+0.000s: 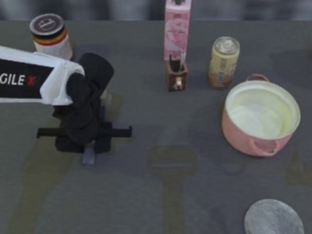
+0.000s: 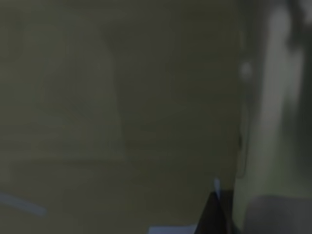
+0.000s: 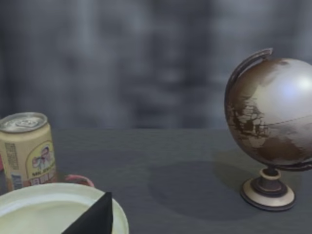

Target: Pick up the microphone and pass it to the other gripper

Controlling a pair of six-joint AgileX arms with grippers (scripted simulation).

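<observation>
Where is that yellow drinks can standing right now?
In the top view the yellow can stands upright toward the table's far right, between the brown pen holder and the pink pot.

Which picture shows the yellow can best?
The top view: the whole can stands in sight, between the brown pen holder and the pink pot. The right wrist view shows it too, cut at the edge. The left wrist view shows none of it.

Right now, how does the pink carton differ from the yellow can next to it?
The pink carton is tall, boxy and pink; the yellow can is shorter, round and yellow with a metal top. The carton stands just behind the brown pen holder; the can stands beside the pink pot. Both are upright.
</observation>
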